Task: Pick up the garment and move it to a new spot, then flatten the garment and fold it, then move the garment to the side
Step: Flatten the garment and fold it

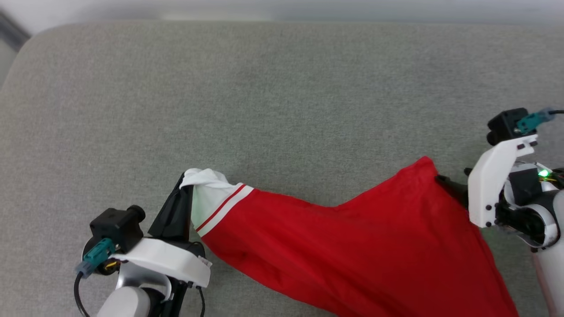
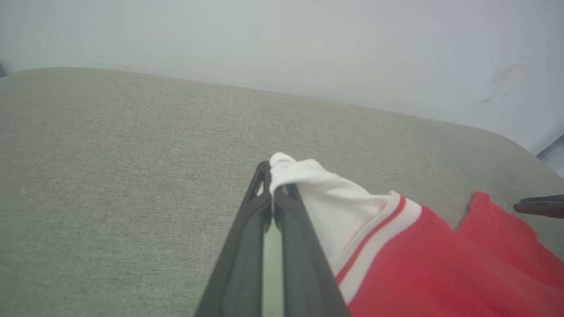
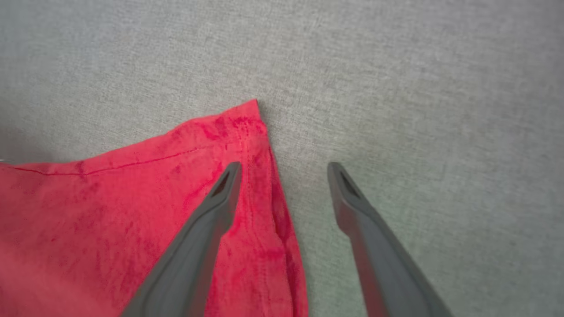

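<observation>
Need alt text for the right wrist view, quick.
The right gripper hangs with jaws open astride the side edge of the red garment, near its corner: one jaw over cloth, the other over the grey fabric surface.

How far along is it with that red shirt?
Seemingly done so far: the shirt lies stretched out on the grey cushion, plain red showing. In hand: the left gripper pinches the white sleeve; the right gripper stands open over a red corner, holding nothing. Left: smoothing it flat, folding, since no fold shows, and moving it aside.
</observation>
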Tool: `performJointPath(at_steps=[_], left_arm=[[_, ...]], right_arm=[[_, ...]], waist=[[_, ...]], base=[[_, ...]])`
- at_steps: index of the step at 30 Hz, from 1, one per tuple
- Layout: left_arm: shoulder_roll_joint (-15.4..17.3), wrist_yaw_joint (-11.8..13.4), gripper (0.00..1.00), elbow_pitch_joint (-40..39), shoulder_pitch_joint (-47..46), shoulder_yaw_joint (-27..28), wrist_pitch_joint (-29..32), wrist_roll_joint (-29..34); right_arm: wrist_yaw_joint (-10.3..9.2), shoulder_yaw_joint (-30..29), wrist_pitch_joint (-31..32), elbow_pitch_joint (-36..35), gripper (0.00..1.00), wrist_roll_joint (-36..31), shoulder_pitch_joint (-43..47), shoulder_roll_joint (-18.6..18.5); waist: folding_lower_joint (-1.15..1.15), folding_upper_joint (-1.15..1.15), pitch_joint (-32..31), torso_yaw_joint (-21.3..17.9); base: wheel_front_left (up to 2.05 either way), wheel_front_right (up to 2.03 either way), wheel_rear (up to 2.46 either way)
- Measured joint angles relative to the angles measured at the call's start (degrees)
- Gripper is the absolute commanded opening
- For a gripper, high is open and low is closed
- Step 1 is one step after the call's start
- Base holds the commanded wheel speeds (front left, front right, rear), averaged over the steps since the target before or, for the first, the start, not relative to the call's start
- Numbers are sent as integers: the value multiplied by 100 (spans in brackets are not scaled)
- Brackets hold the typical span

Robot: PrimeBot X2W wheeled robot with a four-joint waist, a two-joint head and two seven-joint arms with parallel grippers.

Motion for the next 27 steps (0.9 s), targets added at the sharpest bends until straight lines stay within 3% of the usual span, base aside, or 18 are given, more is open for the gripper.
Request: performJointPath(at_steps=[10, 11, 12, 13, 21, 27], left_arm=[[-83, -121, 0, 268, -306, -87, -111, 13], [-83, -121, 0, 294, -306, -91, -119, -3], [-82, -122, 0, 324, -306, -97, -122, -9], [-82, -123, 0, 347, -307, -98, -126, -9], [123, -98, 0, 366, -370, 22, -47, -15], [399, -168, 0, 427, -927, 190, 187, -51]], right_arm=[[0, 753, 170, 856, 100, 478, -650, -143], [0, 784, 210, 920, 78, 512, -692, -148], [0, 803, 224, 972, 28, 553, -725, -151], [0, 828, 223, 1012, 0, 590, -748, -153], [-1, 1149, -194, 1144, 0, 619, -868, -130], [0, 1024, -748, 1229, 0, 414, -1212, -118]], waist=[[-1, 0, 452, 249], [-1, 0, 456, 253], [-1, 0, 453, 252], [-1, 0, 446, 251], [0, 0, 202, 114], [0, 0, -89, -116]], base=[[0, 0, 0], [0, 0, 0], [0, 0, 0], [0, 0, 0], [0, 0, 0], [0, 0, 0]])
